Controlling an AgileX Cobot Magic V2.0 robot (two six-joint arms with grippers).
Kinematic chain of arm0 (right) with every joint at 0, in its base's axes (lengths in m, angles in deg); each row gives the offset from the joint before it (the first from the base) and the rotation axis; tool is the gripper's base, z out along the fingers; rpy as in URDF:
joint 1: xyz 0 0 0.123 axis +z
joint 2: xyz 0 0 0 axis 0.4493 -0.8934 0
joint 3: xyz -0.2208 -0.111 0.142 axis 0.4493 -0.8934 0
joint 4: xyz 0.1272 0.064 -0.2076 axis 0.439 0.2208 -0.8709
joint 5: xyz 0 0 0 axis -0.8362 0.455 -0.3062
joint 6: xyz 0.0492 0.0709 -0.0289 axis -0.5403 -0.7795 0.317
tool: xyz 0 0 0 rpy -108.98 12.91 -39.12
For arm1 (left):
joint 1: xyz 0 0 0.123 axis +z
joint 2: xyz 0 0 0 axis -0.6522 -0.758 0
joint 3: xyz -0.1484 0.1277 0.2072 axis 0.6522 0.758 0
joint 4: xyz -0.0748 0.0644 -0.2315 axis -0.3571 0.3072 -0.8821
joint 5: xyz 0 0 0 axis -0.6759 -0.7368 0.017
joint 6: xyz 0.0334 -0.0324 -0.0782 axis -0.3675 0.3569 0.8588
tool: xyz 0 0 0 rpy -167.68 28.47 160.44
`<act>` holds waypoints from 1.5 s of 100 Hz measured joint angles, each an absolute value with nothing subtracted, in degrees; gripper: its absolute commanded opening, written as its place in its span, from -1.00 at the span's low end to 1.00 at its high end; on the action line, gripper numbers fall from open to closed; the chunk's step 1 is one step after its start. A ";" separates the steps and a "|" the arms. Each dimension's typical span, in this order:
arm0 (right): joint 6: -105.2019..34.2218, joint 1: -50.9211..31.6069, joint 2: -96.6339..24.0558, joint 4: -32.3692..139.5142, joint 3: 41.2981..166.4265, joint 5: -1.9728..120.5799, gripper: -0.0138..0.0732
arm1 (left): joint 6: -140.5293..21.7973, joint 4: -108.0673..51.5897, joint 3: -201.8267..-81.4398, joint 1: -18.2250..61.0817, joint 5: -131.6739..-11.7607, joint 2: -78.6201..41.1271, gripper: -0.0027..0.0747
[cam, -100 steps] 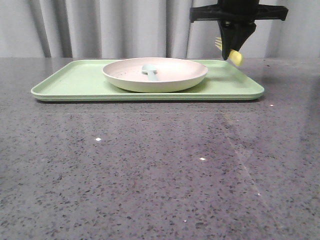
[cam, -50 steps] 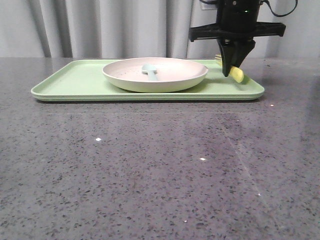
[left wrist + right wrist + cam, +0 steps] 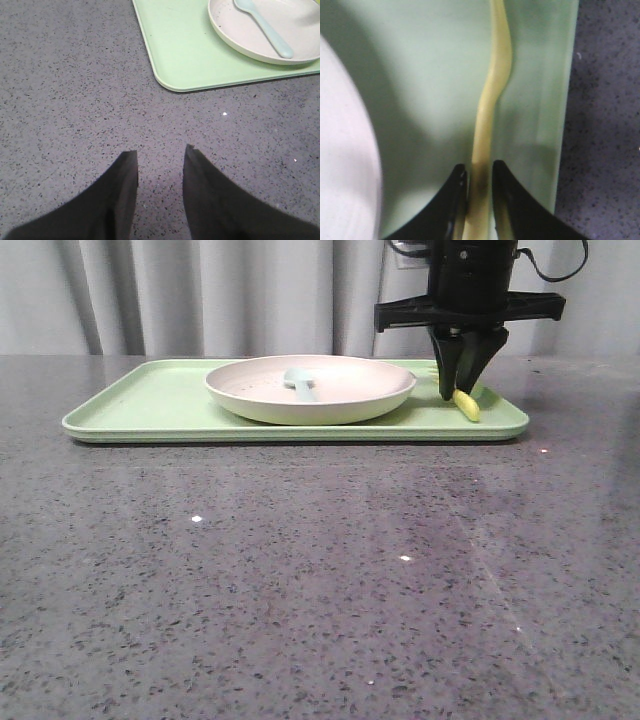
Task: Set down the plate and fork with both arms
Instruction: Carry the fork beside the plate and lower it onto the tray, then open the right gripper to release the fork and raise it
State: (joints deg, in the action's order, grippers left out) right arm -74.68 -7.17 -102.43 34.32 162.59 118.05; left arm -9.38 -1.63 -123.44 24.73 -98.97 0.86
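A: Fork (image 3: 466, 405) position, current frame?

B: On the right end of the green tray (image 3: 150, 400), between the plate (image 3: 310, 388) and the tray's right rim. Its near end looks to touch the tray floor in the front view; the rest slopes up into the right hand (image 3: 459, 392). In the right wrist view the fork (image 3: 490, 105) runs along the tray (image 3: 430, 75) just inside the rim, apart from the plate edge (image 3: 345, 165).

A: Hand state?

B: Right hand (image 3: 479, 172) is opening to let go of the yellow handle; both fingers (image 3: 507, 200) are still around it. Pointing straight down.

A: Change against the earlier frames?

B: One second ago the fork hung in the air, well above the tray, beyond the plate's right edge. Half a second ago it was lower, level with the plate rim. Now it is down at the tray surface. The hand has descended with it, grip now loosening. Plate, tray and spoon have not shifted.

A: Plate contents?

B: Pale blue-grey spoon (image 3: 299, 381) lying inside, bowl toward the back. The plate sits on the tray, right of its middle.

A: Left hand?

B: Left hand (image 3: 160, 155) spread, nothing between the fingers (image 3: 117, 195), over bare grey speckled bench (image 3: 65, 90) near the tray's corner (image 3: 165, 82). Plate (image 3: 240, 35) and spoon (image 3: 265, 27) show at the frame edge. Out of the front view.
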 measured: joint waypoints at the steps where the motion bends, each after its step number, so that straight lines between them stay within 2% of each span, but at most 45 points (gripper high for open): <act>1: -74.68 -7.17 -102.43 34.32 162.59 118.05 -0.18 | -9.38 -1.63 -123.44 24.73 -98.97 0.86 -0.34; 37: -74.45 -7.17 -101.81 34.32 162.59 118.05 -0.16 | -9.38 -1.63 -123.44 24.73 -98.97 0.86 -0.34; 82: -74.23 -7.17 -92.05 34.22 162.41 118.16 -0.17 | -9.38 -1.63 -123.44 24.73 -98.97 0.86 -0.34; 112: -74.43 -6.93 -83.52 34.22 151.90 118.16 -0.17 | -9.38 -1.63 -123.44 24.73 -98.94 0.86 -0.34; 122: -75.56 -6.93 -78.78 34.22 144.60 116.85 -0.28 | -9.38 -1.63 -123.44 24.73 -98.85 0.86 -0.34; 137: -76.20 -6.93 -70.04 34.22 132.01 110.63 -0.66 | -9.38 -1.63 -123.44 24.73 -98.73 0.86 -0.34; 150: -76.32 -6.93 -62.00 34.12 122.53 104.82 -0.85 | -9.38 -1.63 -123.44 24.73 -98.47 0.86 -0.34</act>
State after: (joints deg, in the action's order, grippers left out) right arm -76.32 -6.93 -62.00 34.12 122.53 104.82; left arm -9.38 -1.63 -123.44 24.73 -98.47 0.86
